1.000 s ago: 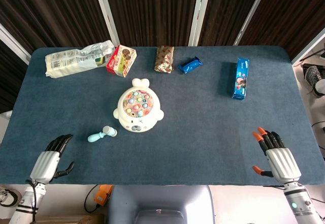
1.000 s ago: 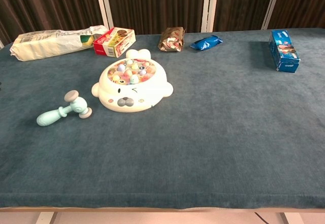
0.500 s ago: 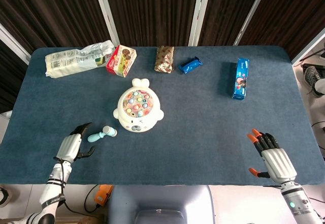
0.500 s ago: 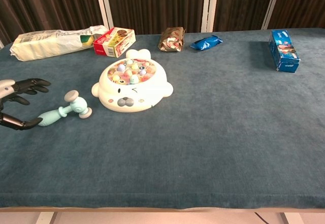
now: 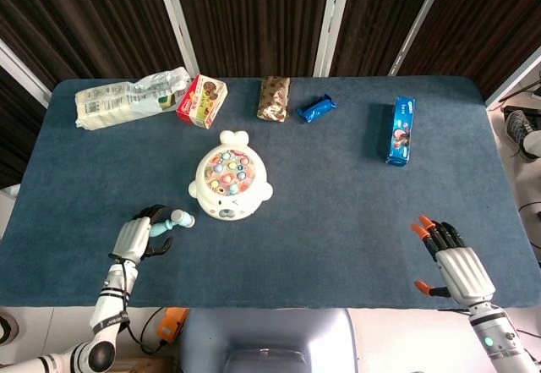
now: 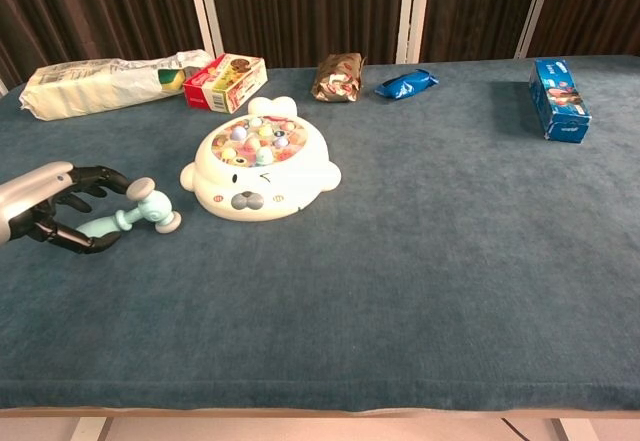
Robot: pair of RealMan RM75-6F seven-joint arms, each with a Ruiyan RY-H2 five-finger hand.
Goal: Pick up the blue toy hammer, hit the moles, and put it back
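The light blue toy hammer (image 5: 176, 219) (image 6: 140, 215) lies on the blue cloth just left of the white mole game (image 5: 229, 187) (image 6: 260, 166), head pointing toward the game. My left hand (image 5: 139, 236) (image 6: 45, 206) has reached its handle. Its fingers arch over the handle and the thumb sits under it, with a visible gap, so the handle is enclosed but not gripped. The hammer still rests on the table. My right hand (image 5: 452, 263) lies at the near right table edge with fingers spread and nothing in it; the chest view does not show it.
Along the far edge lie a white bag (image 5: 127, 98), a red box (image 5: 202, 101), a brown packet (image 5: 273, 98) and a small blue packet (image 5: 317, 107). A blue biscuit box (image 5: 401, 130) lies at the far right.
My left hand moved right and forward from the table edge to the hammer handle and curled its fingers around it. The right hand barely shifted. The hammer has not moved.
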